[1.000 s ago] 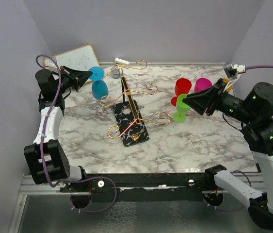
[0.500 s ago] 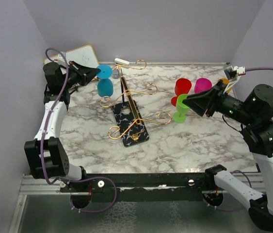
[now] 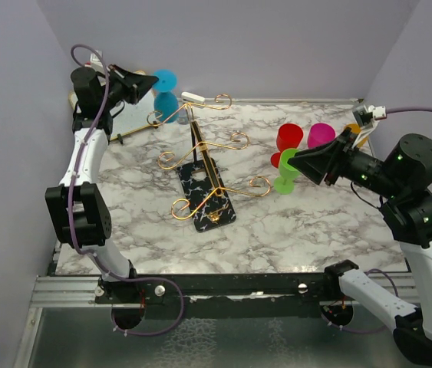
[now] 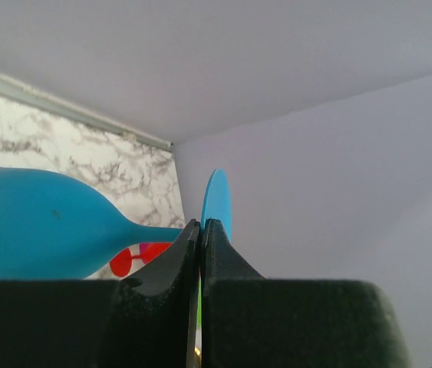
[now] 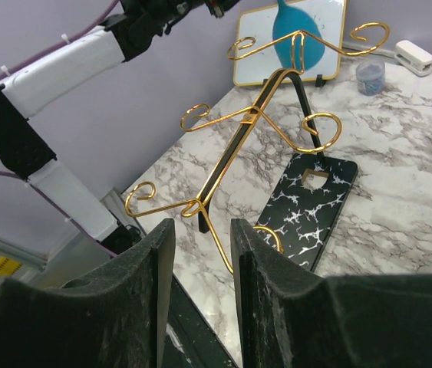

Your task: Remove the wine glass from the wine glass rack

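The gold wire wine glass rack stands on its black speckled base mid-table; it also shows in the right wrist view. My left gripper is shut on the stem of a blue wine glass, held high by the back wall, above and apart from the rack's back-left scroll arm. In the left wrist view the left gripper pinches the stem between the bowl and the foot. My right gripper is open and empty, right of the rack, and shows in its own view.
Red, magenta and green wine glasses stand at the right, beside my right gripper. A framed whiteboard leans at the back left. A white clip and a small jar lie by the back edge.
My left gripper has lifted the blue wine glass up and back toward the wall, off the rack's back-left arm. The right arm has not moved.
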`<control>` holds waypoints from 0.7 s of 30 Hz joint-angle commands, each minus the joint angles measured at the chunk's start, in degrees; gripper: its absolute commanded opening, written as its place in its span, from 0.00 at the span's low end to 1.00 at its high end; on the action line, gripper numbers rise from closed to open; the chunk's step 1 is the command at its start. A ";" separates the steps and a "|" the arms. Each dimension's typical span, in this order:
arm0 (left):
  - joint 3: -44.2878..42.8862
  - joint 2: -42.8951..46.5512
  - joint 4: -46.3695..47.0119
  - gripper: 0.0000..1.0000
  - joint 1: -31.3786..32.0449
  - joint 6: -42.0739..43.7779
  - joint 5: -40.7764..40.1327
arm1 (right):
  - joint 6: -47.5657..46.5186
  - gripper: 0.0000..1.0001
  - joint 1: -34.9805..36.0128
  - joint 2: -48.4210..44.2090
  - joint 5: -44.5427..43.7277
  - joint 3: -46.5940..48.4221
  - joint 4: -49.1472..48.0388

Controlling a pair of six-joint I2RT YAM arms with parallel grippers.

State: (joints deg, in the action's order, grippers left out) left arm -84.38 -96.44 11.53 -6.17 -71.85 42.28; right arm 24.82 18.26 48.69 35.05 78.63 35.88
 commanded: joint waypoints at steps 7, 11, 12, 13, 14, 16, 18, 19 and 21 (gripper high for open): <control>-6.56 5.03 19.62 0.00 4.89 -2.75 3.39 | 1.19 0.36 -0.14 1.24 10.61 -0.52 -7.86; 0.27 14.36 19.22 0.00 13.20 3.40 4.65 | 3.73 0.35 -0.11 4.08 19.01 0.86 -12.31; 1.20 16.52 17.00 0.00 16.14 6.21 4.42 | 4.21 0.35 -0.04 4.83 19.72 1.28 -12.85; 1.91 18.50 14.76 0.00 18.86 9.89 3.91 | 4.30 0.36 -0.12 5.44 19.78 1.93 -12.94; 2.66 20.35 12.59 0.00 21.19 12.24 3.06 | 4.12 0.36 -0.09 5.99 19.42 2.74 -12.72; 3.88 23.86 9.22 0.00 24.95 15.89 1.17 | 2.77 0.36 -0.13 6.74 17.95 4.68 -10.94; 4.00 26.52 6.74 0.00 26.54 17.83 0.26 | 2.43 0.37 -0.11 7.31 17.65 5.90 -10.46; 4.12 27.54 6.66 0.00 27.36 18.05 0.28 | 2.42 0.37 -0.10 7.77 17.98 6.30 -10.43; 4.45 28.93 6.79 0.00 29.52 18.07 0.34 | 2.67 0.37 -0.09 8.58 18.74 6.61 -11.17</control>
State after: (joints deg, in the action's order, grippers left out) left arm -80.66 -71.11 20.69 20.97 -58.85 44.27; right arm 27.46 18.26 56.82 50.81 82.21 26.61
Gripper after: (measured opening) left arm 0.019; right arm 0.366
